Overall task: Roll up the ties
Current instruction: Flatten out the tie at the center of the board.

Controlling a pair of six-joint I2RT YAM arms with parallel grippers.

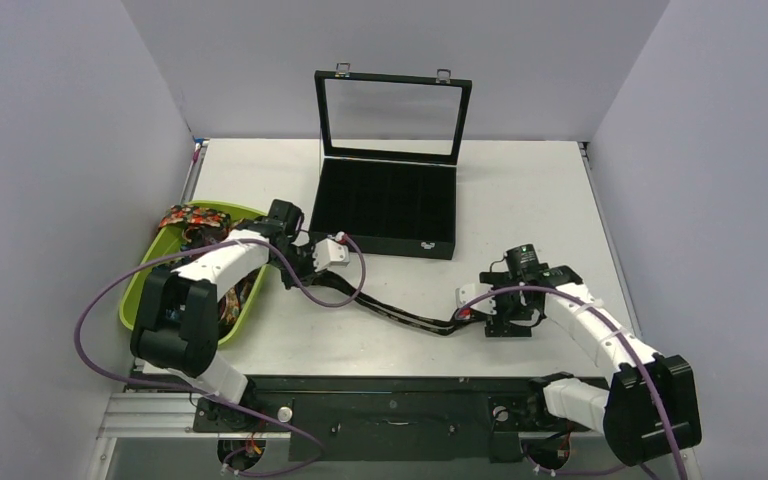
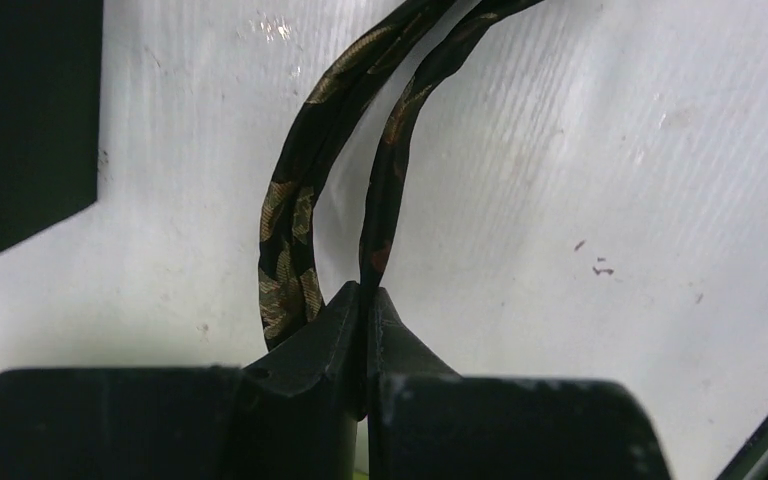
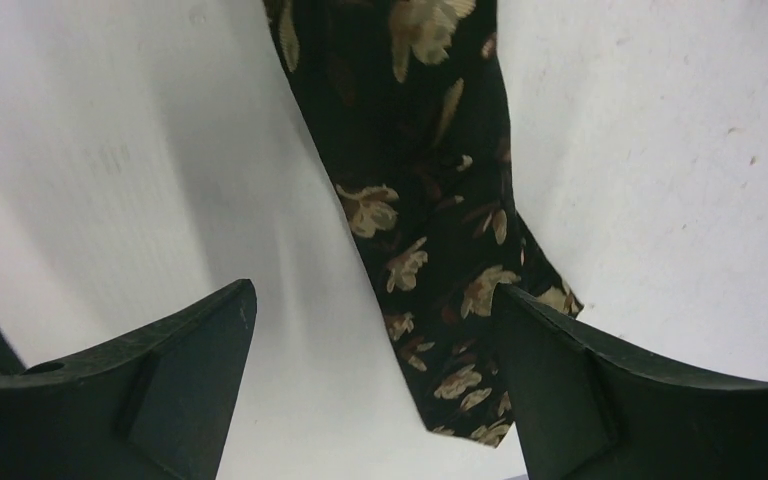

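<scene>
A dark tie with tan-gold florals (image 1: 405, 318) lies across the white table between my two grippers. My left gripper (image 1: 312, 272) is shut on its folded middle. In the left wrist view the jaws (image 2: 368, 295) pinch the fabric edge, and the tie (image 2: 290, 230) loops away in two strands. My right gripper (image 1: 490, 322) is open over the tie's wide pointed end (image 3: 430, 230). In the right wrist view that end lies between the spread fingers (image 3: 372, 300), close against the right finger (image 3: 560, 370). Other ties with red and orange prints (image 1: 192, 218) lie in a green bin.
The green bin (image 1: 132, 290) stands at the left under my left arm. A black compartment case (image 1: 390, 205) with its glass lid raised stands at the back centre. A corner of it shows in the left wrist view (image 2: 20, 120). Purple cables loop from both arms.
</scene>
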